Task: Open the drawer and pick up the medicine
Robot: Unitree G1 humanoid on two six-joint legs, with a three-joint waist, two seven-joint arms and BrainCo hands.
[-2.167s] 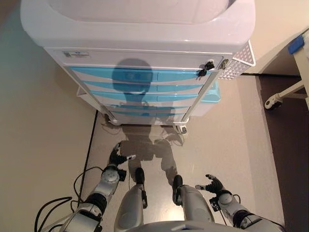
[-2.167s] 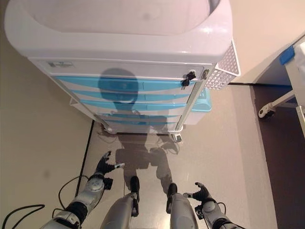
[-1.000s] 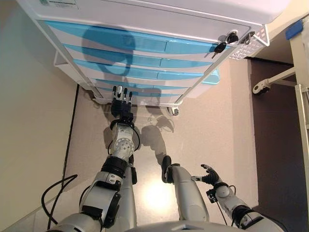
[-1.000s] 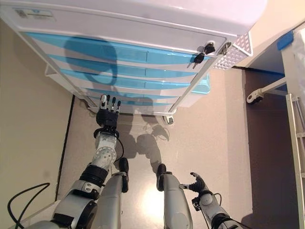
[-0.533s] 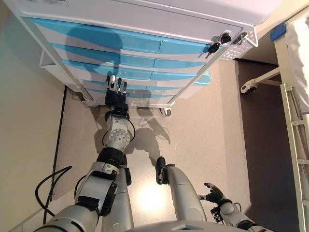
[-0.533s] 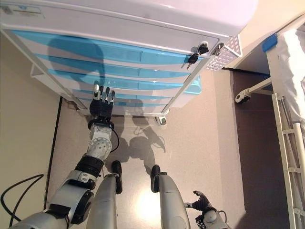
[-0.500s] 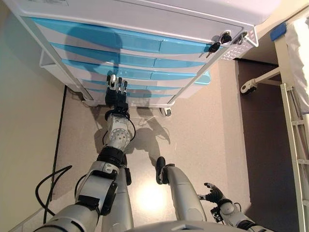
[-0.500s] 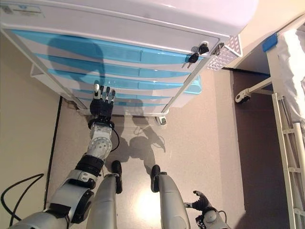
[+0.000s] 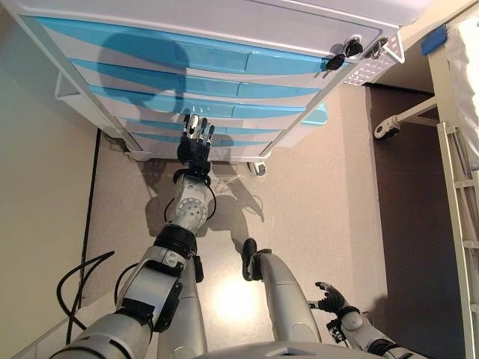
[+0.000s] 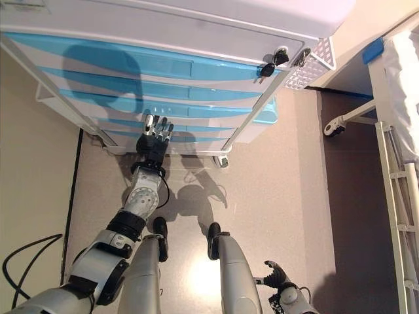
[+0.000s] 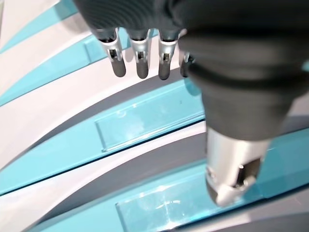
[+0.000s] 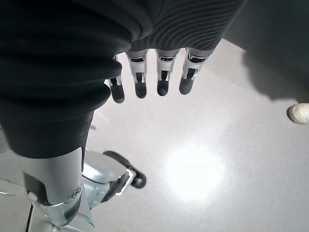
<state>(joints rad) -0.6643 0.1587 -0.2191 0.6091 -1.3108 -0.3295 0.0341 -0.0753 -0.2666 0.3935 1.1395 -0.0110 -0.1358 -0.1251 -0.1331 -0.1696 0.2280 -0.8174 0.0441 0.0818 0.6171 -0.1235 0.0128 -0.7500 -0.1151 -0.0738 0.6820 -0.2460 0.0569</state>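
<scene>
A white cart with several shut blue drawers stands in front of me. My left hand is raised in front of the lower drawers, fingers straight and open, tips close to a drawer front. In the left wrist view its fingers point at a blue drawer with a clear label holder; I cannot tell if they touch it. My right hand hangs low at the lower right, open and empty, over the floor. No medicine is in view.
Keys hang in a lock at the cart's upper right corner. A white mesh basket hangs on the cart's right side. A white bed frame with a caster stands at the right. A cart wheel is near my left hand.
My left arm rose from beside my leg to the lower drawers and has edged a little right and closer. The camera has shifted. My right hand stayed low.
</scene>
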